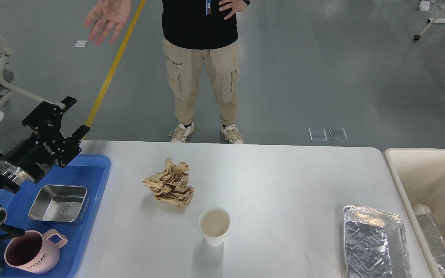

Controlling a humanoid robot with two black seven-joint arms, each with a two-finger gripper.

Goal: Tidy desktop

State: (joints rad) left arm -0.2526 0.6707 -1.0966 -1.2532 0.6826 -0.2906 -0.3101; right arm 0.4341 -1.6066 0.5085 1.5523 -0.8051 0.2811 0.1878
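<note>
desktop [284,185] spans my view, holding crumpled brown paper [170,184], paper cup [214,226], foil tray [375,243] | my left gripper [70,119] hangs over blue tray [91,170], fingers spread, empty | right gripper: only a dark sliver at frame edge, can't tell

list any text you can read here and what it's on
"HOME": on the side of the pink mug, in the blue tray.
White lettering on the left gripper body: too small to read for certain.
Small print on the person's trousers: too blurred to read.
Badge on the person's shirt: unreadable.
Nothing else bears text.
</note>
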